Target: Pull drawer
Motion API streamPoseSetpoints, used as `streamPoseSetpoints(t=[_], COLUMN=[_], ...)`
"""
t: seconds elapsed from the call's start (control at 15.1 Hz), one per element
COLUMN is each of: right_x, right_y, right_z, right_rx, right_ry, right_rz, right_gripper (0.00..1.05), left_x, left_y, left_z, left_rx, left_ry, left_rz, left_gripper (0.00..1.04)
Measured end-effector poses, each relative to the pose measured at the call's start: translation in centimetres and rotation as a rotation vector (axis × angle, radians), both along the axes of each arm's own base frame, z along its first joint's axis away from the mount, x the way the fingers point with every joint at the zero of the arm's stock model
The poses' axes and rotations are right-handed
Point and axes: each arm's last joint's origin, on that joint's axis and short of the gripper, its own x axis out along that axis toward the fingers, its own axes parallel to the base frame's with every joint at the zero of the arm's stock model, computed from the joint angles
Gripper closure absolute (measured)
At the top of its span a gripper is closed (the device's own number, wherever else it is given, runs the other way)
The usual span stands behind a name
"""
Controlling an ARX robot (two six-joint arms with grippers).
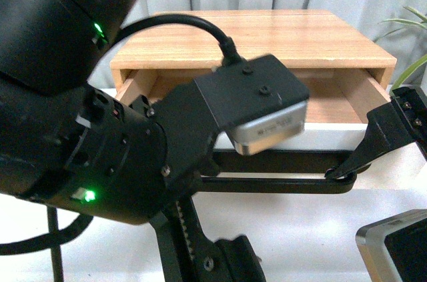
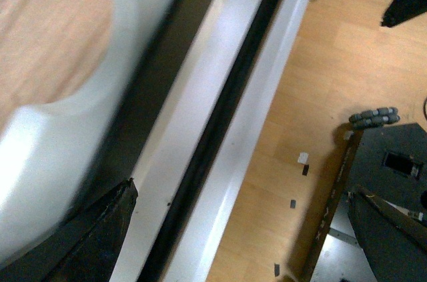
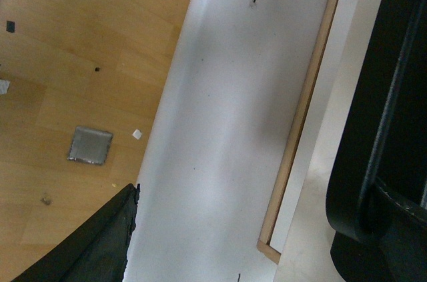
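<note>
No text, brand, number or sign can be read in any view. The silver-faced camera module (image 1: 270,127) bears faint dark marks, too blurred to read. The drawer (image 1: 333,141) has a plain white front.

left arm (image 1: 100,155): stretched forward, close to camera | right gripper (image 1: 363,149): angled down-left, opening unclear

drawer front (image 1: 327,139): middle and left stretch hidden behind the left arm (image 1: 100,129) and its wrist camera (image 1: 267,105).
handle (image 1: 280,184): end farthest from the right pincer (image 1: 348,167) lost behind the left arm.
left pincer (image 2: 125,195): two fingers, set wide apart.
right pincer: body cut by the frame edge; grip unclear.
notch (image 2: 53,35): blurred, beyond the left pincer.
</note>
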Motion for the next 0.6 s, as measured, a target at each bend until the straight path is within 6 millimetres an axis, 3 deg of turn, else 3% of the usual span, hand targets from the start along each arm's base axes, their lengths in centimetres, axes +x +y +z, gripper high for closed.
streamPoseSetpoints(t=[0.33,0.46,0.6], right_x=[-0.6,-0.3,0.3], right_y=[-1.7,-2.3,-3.5], right_z=[3.1,5.3,7.2], right_rx=[0.055,0.133,0.266], right_ry=[-0.01,-0.06,-0.125], right_rz=[-0.018,-0.027,-0.083], right_gripper=[0.06,0.06,0.06], left_x=[-0.6,-0.9,-1.6], left_y=[2.6,4.5,6.8], left_z=[4.7,6.5,7.1], left_rx=[-0.132,-0.222,-0.293], left_ry=[-0.1,-0.132,-0.148], left_rz=[0.104,0.173,0.255], left_gripper=[0.07,0.07,0.07])
